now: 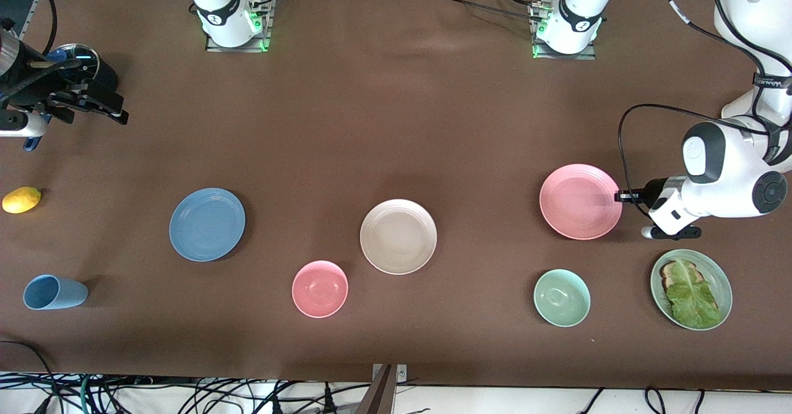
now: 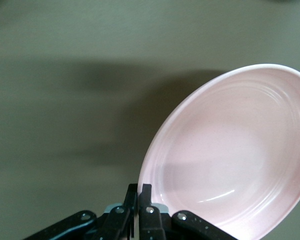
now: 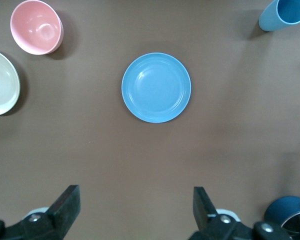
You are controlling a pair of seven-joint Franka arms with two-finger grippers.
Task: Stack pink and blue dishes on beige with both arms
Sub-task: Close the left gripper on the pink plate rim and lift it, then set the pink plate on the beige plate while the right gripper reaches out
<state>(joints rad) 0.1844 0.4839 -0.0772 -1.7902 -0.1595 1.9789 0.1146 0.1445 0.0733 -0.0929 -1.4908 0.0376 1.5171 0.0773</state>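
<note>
- The right pincer (image 1: 93, 101) hung open over the tabletop (image 1: 396, 123) at the right arm's end.
- The blue plate (image 1: 207, 224) and beige plate (image 1: 398, 236) lay apart, both empty.
- The left pincer (image 1: 620, 196) was clamped on the pink plate's (image 1: 578, 202) rim, the plate seemingly tilted.

Even overhead light, soft shadows; pink plate (image 2: 230, 155) blurred, washed out in left wrist view.

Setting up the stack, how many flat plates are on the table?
4: blue plate toward the right arm's end, beige plate mid-table, pink plate and green plate toward the left arm's end.
</note>
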